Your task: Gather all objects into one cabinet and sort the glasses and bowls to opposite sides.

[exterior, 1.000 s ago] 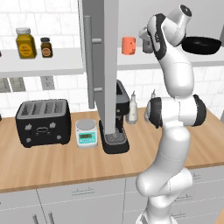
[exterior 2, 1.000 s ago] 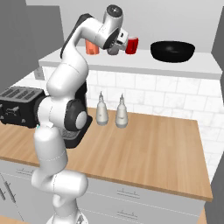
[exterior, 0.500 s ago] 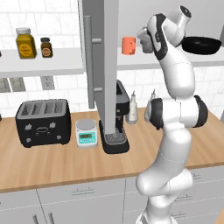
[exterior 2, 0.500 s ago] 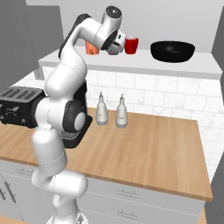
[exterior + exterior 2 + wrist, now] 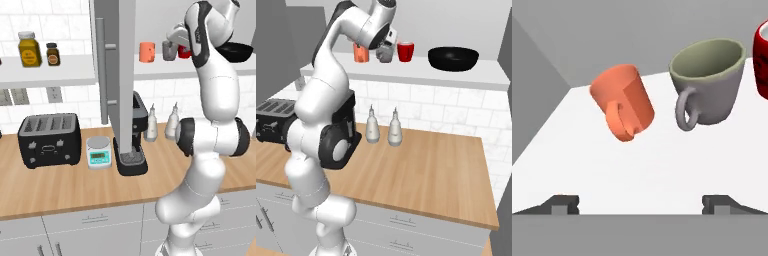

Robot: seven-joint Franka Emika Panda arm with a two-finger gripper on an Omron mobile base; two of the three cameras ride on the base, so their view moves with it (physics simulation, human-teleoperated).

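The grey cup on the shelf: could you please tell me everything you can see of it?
The grey cup is a matte grey mug with a rounded looping handle and an olive-tinted inside; it looks empty. It stands upright on the white shelf, apart from the orange cup on one side and the red cup on the other, in the middle of that row. Its handle faces the camera on the hand. Nothing touches it but the shelf; the open pincer is short of it.

Salmon-orange cup, plain. Grey cup, olive-tinted inside. Red cup, dark marks on side, perhaps pattern. Black bowl, glossy. White shelf. Grey door. Black toaster. Amber jars, dark lids.
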